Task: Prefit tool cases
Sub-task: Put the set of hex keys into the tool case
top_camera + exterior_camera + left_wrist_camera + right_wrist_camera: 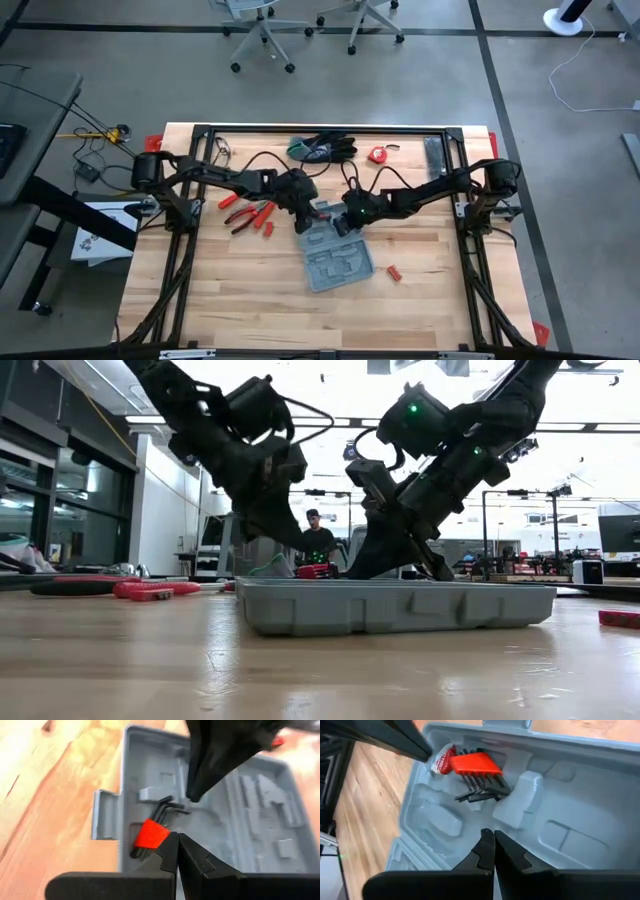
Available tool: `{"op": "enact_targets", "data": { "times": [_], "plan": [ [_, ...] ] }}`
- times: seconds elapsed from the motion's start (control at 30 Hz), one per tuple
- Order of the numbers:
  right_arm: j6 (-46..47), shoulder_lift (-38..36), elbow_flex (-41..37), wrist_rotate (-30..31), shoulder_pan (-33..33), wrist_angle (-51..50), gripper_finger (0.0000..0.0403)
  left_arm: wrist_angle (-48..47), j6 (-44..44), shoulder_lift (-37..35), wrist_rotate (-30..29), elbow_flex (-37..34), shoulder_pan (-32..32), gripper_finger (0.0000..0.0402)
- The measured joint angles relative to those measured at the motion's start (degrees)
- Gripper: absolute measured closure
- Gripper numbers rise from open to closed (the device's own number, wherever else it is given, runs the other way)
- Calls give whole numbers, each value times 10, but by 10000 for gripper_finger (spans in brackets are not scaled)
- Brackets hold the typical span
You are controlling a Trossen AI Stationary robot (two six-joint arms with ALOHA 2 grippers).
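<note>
On the left of the worktop [220, 290], red-handled pliers [243, 214] lie loose, not yet fitted. My left pincer [303, 222] hangs over the far left corner of the tool case [338, 262], fingers pressed together and holding nothing. The case lies open near mid-worktop, recesses up. A set of hex keys in a red holder [476, 765] lies loose and tilted in the case's far left corner, not yet fitted, so I judge the step in hand to be seating or checking that set. My right pincer [343, 222] is just beside the left one over the same far edge, likewise closed to a narrow point and empty. A small red piece [393, 272] lies just right of the case; a red tape measure [377, 154] sits further back. The next move is to keep working the hex key set into its recess.
</note>
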Motion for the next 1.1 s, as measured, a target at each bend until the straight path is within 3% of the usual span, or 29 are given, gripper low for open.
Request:
{"op": "enact_targets", "data": {
  "times": [0.6, 0.73, 0.9, 1.1],
  "plan": [
    [-13, 0, 0, -31, -39, 3, 403, 21, 6, 44, 31, 0, -16, 401],
    [-13, 0, 0, -32, -36, 3, 403, 27, -6, 23, 53, 0, -19, 401],
    [-10, 2, 0, -37, -27, 23, 403, 31, 13, -11, 13, 1, -14, 401],
    [25, 36, 0, -37, -25, 66, 403, 16, 27, 6, 22, 0, 11, 401]
  ]
}}
